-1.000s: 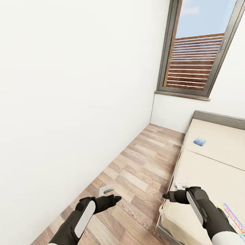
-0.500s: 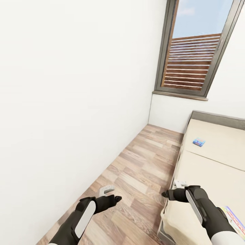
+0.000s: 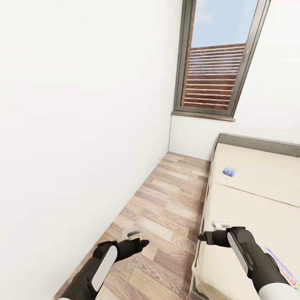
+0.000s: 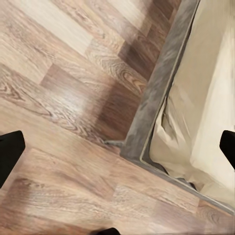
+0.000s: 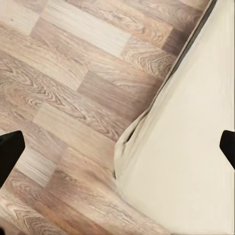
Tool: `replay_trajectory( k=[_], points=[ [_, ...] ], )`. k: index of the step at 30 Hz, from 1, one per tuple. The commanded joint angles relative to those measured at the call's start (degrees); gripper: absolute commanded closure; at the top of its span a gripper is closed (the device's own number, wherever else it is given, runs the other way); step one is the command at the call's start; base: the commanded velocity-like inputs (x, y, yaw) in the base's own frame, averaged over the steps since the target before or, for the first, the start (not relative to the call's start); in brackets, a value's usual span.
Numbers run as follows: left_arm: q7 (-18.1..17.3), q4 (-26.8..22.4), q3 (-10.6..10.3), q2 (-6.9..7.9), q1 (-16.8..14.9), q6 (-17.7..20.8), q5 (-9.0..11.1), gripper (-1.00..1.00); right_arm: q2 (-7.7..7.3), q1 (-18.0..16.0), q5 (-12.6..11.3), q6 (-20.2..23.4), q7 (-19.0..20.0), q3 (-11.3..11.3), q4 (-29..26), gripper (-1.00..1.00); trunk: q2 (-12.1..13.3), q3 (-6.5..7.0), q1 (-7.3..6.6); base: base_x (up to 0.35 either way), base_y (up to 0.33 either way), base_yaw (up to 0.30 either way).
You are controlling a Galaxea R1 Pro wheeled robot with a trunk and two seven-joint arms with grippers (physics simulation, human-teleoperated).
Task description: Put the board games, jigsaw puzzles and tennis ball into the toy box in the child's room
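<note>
Wood plank floor (image 3: 166, 200) runs between white wall (image 3: 75, 125) and bed (image 3: 258, 196).

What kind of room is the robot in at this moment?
Most likely a bedroom. A bed with a beige cover stands on a wood plank floor, under a tall window in white walls. A small blue game box lies on the bed.

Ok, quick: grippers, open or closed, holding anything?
Left gripper: open, holding nothing, above the floor.
Right gripper: open, holding nothing, over the bed corner.
</note>
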Motion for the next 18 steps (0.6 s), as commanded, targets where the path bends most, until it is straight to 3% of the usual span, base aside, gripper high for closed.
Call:
replay_trajectory(
  k=[1,18],
  points=[
    [0.15,-0.06,0.00,0.00,-0.02,0.23,0.26,-1.00,-0.01,-0.04,-0.37,0.29,-0.08,-0.02,-0.04,-1.00,-0.03,-0.06,0.00,0.065,0.033,-0.273],
    [0.27,-0.08,0.08,0.00,-0.02,0.24,0.25,-1.00,-0.07,-0.01,-0.33,0.30,-0.06,-0.03,-0.21,-1.00,-0.03,-0.06,0.00,0.022,0.011,-0.280]
  ],
)
